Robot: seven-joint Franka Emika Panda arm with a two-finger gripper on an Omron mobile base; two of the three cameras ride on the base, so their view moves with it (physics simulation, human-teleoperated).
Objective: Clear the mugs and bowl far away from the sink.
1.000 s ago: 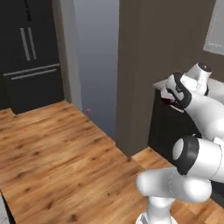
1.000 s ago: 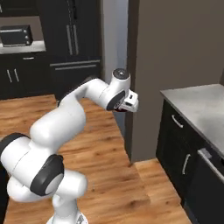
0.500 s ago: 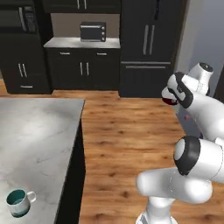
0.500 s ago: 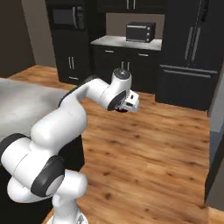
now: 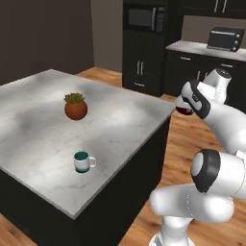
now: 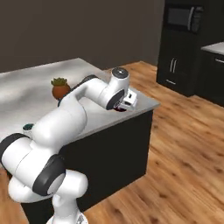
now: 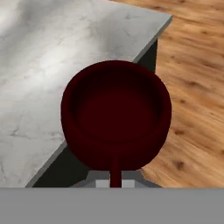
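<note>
Gripping dark red mug, shut gripper hangs off island worktop corner; teal mug nr front edge.

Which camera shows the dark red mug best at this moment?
The hand view: the dark red mug sits centred and large there, its open mouth facing the camera above the island counter edge. The left base view shows just a sliver of it behind the wrist, and the right base view a dark patch under the hand.

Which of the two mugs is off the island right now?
The dark red mug, held in the claw near the island's corner. The teal mug stands on the marble top, apart from the plant pot.
</note>
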